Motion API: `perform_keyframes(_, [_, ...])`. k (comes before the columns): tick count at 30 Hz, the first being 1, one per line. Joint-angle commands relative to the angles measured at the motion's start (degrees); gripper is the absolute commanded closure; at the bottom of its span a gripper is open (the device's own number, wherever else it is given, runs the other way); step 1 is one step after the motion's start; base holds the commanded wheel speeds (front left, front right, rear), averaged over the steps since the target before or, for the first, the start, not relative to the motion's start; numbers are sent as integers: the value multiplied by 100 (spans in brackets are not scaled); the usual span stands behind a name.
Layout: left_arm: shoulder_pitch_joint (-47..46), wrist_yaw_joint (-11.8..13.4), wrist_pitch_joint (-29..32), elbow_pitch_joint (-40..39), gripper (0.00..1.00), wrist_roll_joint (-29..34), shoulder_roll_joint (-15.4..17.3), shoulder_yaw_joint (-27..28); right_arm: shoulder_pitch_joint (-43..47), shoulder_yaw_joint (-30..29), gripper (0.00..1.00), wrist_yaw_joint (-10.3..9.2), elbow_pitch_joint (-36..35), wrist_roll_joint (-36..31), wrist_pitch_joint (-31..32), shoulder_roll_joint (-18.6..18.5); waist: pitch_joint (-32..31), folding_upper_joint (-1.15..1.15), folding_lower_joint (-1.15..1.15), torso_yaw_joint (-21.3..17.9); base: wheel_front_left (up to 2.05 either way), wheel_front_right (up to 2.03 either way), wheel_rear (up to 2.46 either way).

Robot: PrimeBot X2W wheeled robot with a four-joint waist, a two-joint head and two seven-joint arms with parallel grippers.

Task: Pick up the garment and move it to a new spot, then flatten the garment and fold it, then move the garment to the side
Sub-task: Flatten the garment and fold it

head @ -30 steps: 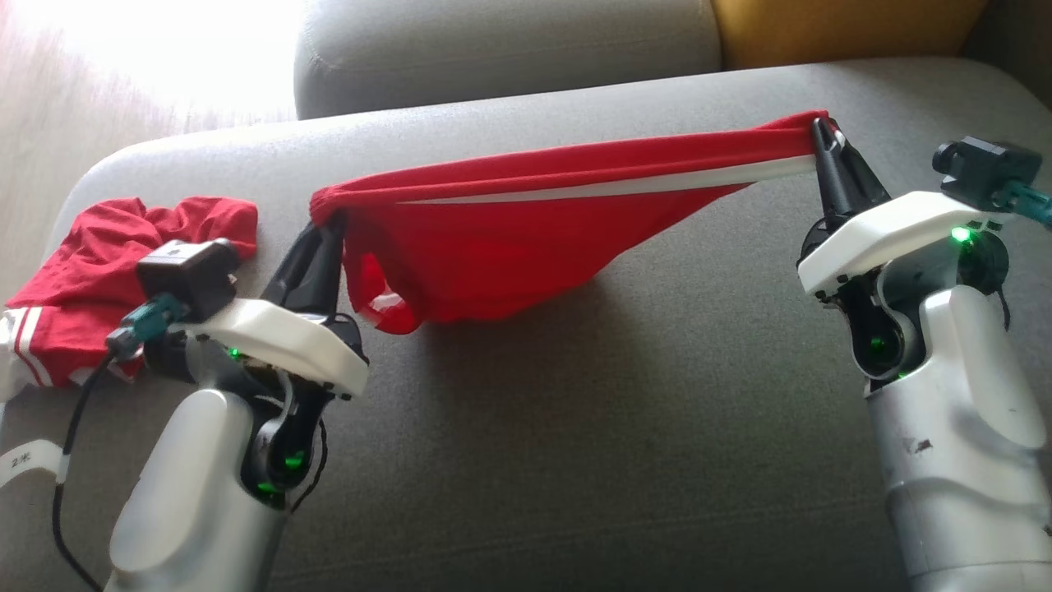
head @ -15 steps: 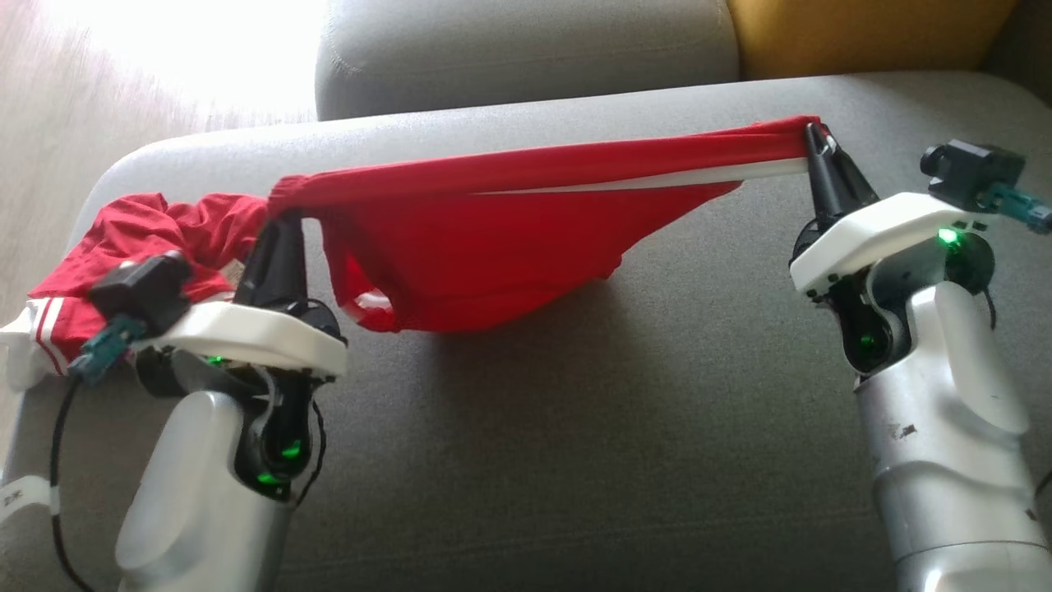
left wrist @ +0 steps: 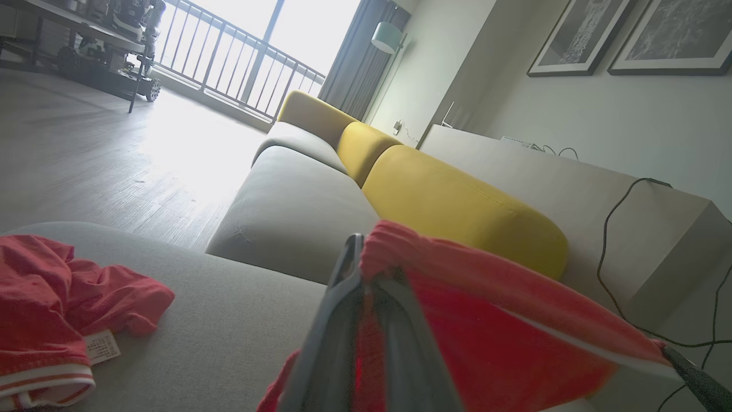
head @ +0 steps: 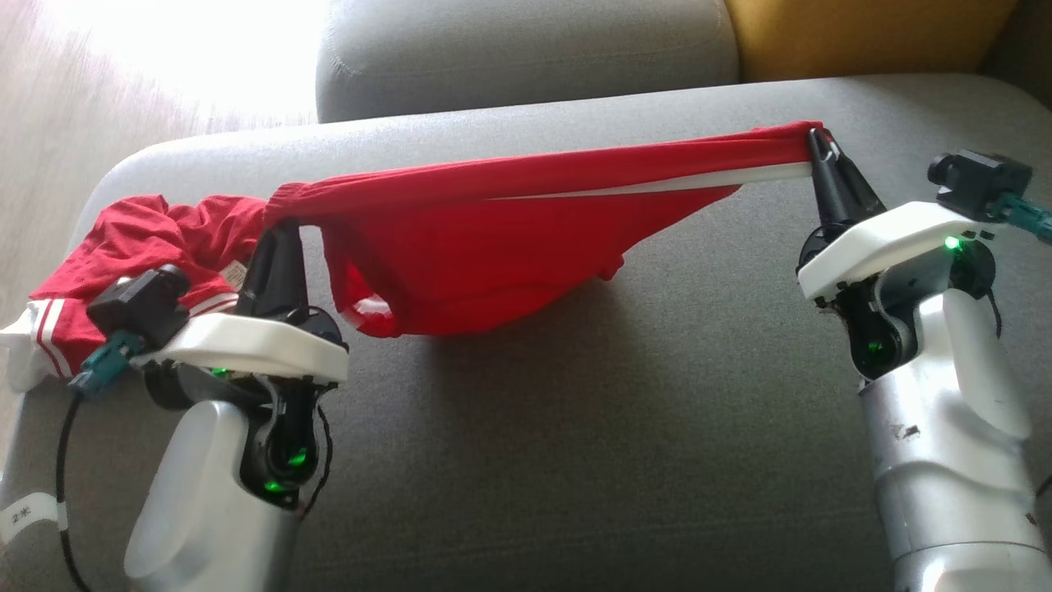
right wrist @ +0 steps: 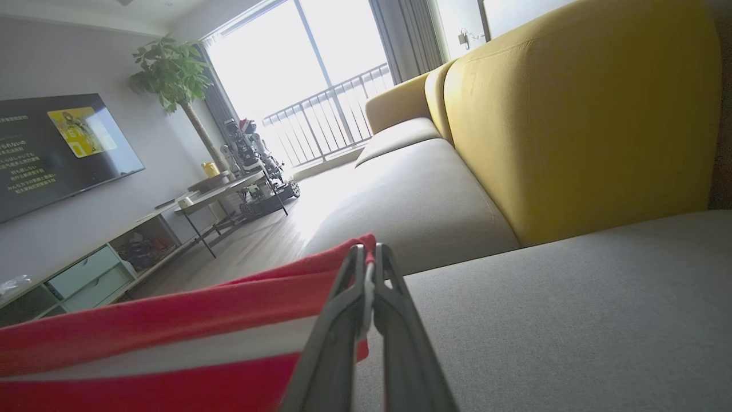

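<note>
The left pincer [head: 278, 224] is clamped tight on one bunched end of the garment [head: 493, 247]; the right pincer [head: 815, 138] is pinched shut on the far end, right at the white stripe; between the two tips the red cloth runs as a taut band, its belly sagging below that line over the seat [head: 575, 444], and I cannot tell whether it brushes the grey or hangs just clear. To my eye this is the carry to a new spot, with the laying-out to come; to do it well, the two ends want holding level and at the same stretch, then lowering together so the belly lands first; drawing both tips back toward the robot as they sink should pull the cloth out flat instead of dropping it in a heap; neither grip should slacken before the cloth lies on the seat, or one end will whip across. The thing to mind is the other garment [head: 140, 247], crumpled with its striped hem just beyond and outboard of the left pincer, close enough to be snagged or covered; the seat's rounded edge and the floor [head: 49, 123] lie further out on that side; the bare stretch between and below the pincers looks the safer ground; a grey cushion [head: 526, 49] sits beyond the tips and a yellow cushion [head: 855, 33] beyond the right pincer, both well apart.
</note>
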Motion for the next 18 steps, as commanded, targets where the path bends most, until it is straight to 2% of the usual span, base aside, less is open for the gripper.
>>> perform_keyframes(1, [-156,159,-201,-171,100,-84,279,672,-233,-283,100,-105,-182,-44,-119,-221,-2,0,0,-6,0,0,0])
perform_keyframes(12, [66,308,-373,-358,100,-374,-30,955,-139,-522,100,-105,-263,202,-144,-221,-11,0,0,-65,0,0,0])
perform_keyframes(18, [137,278,-405,-356,100,-375,-102,906,-124,-568,100,-105,-293,323,-131,-221,35,0,0,-112,0,0,0])
